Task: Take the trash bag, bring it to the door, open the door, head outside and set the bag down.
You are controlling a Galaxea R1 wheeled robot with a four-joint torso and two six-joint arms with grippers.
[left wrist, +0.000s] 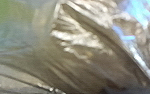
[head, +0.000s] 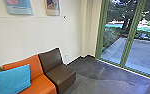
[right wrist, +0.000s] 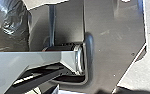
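The dark grey floor (head: 91, 72) runs up to the green-framed glass door (head: 127, 45), with paving (head: 113, 53) and trees (head: 127, 17) beyond the panes. Against the pale wall (head: 28, 32), I see a brown seat (head: 59, 73) next to an orange one (head: 38, 86), a blue cushion (head: 11, 77) leaning there. The trash bag (left wrist: 78, 60), glossy and creased, is close by my left wrist camera. How far open my left gripper and right gripper are, or what they grasp, I cannot tell.

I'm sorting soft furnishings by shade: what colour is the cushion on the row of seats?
The cushion is light blue, best seen in the head view.
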